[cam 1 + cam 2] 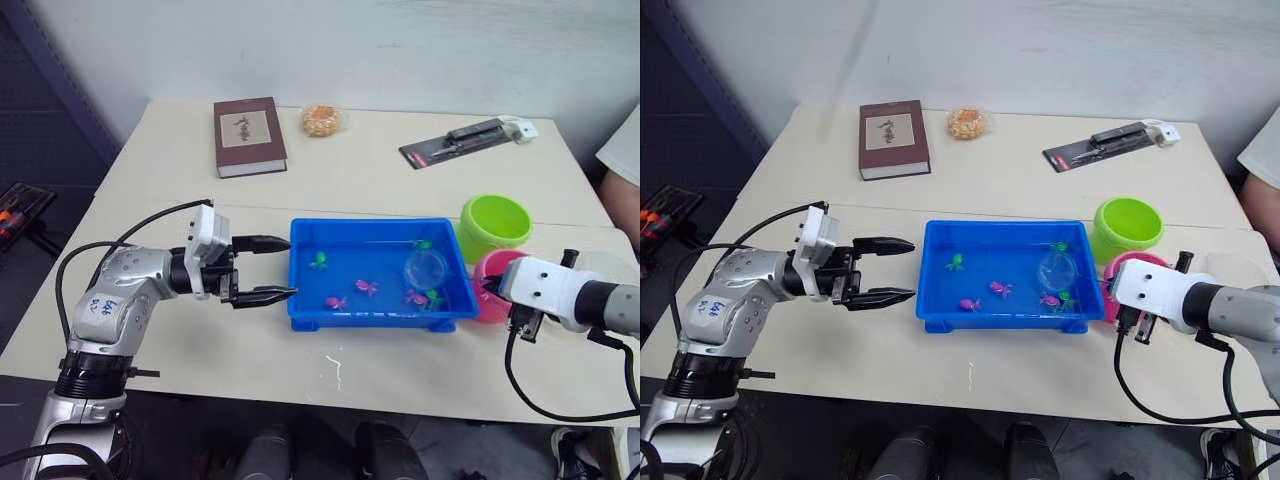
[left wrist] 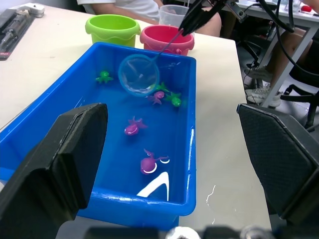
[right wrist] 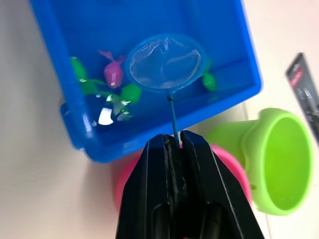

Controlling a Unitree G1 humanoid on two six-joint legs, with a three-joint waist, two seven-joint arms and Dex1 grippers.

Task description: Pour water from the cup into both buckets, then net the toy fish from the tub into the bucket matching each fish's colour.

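Note:
The blue tub (image 1: 380, 318) holds water with several small pink fish (image 1: 366, 288) and green fish (image 1: 320, 260). The net (image 1: 426, 267) hangs over the tub's right end, close to a pink fish (image 3: 113, 72) and a green one (image 3: 130, 92). My right gripper (image 3: 174, 144) is shut on the net's thin handle, above the pink bucket (image 1: 488, 295). The lime green bucket (image 1: 495, 225) stands just behind the pink one. The clear cup (image 2: 172, 12) sits beyond the pink bucket. My left gripper (image 1: 265, 268) stands open at the tub's left end, holding nothing.
At the back of the table lie a dark red book (image 1: 249, 135), a wrapped snack (image 1: 321, 120) and a packaged tool (image 1: 468, 140). A person (image 1: 625, 160) sits at the table's right edge. Bare tabletop lies in front of the tub.

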